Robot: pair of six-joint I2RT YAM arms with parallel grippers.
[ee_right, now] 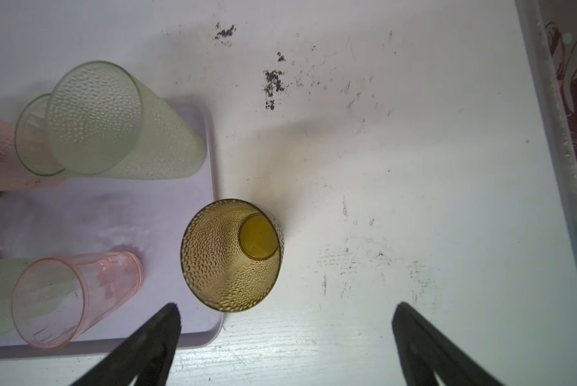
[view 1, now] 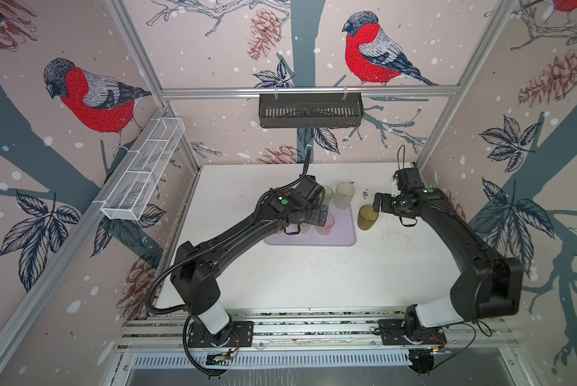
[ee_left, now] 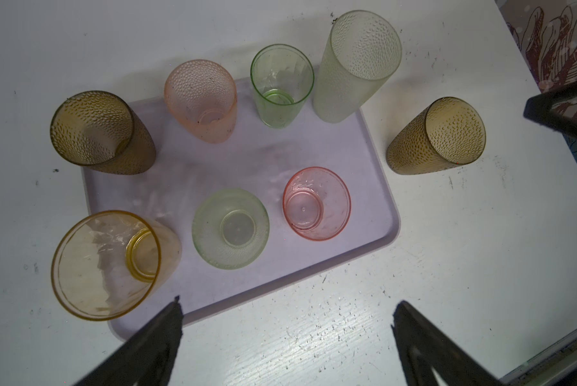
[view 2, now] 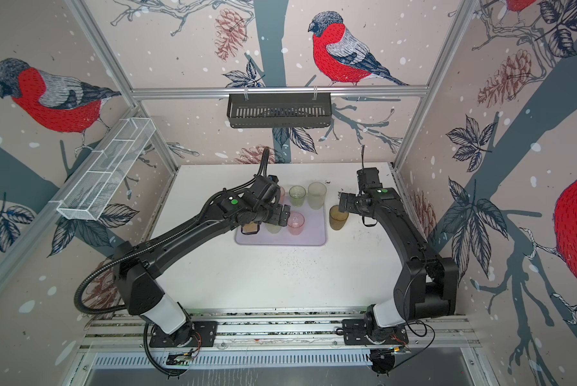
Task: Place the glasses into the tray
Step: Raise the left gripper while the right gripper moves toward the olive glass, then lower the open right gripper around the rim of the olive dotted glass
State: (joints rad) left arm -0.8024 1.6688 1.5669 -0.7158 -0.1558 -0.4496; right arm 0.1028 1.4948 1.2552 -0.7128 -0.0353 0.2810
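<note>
the lilac tray (ee_left: 364,173) sits toward the back of the white tabletop (view 1: 313,277) and already carries seven tumblers: a brown dimpled one (ee_left: 99,133), a frosted pink one (ee_left: 201,100), a bright green one (ee_left: 280,85) and a tall pale frosted green one (ee_left: 357,63) along one long side, and an amber smooth one (ee_left: 109,264), a short pale frosted green one (ee_left: 230,229) and a clear pink one (ee_left: 316,204) along the other. the task looks all but done; one glass is left outside.

that last one, the amber dimpled tumbler (ee_right: 232,255), stands upright on the table just beside the tray's short edge, apart from the rim as far as the right wrist view shows.

the step in hand is the pickup of this tumbler. the right gripper (ee_right: 285,320) hovers above it with jaws spread wide and nothing between them; in that wrist view the glass lies closer to one finger than the other, so the next move probably calls for centring over it, descending and closing on its wall, then a short shift onto the bare tray floor near the clear pink glass.

the left gripper (ee_left: 285,310) hangs over the tray's near edge, jaws apart and empty, no glass between them.
</note>
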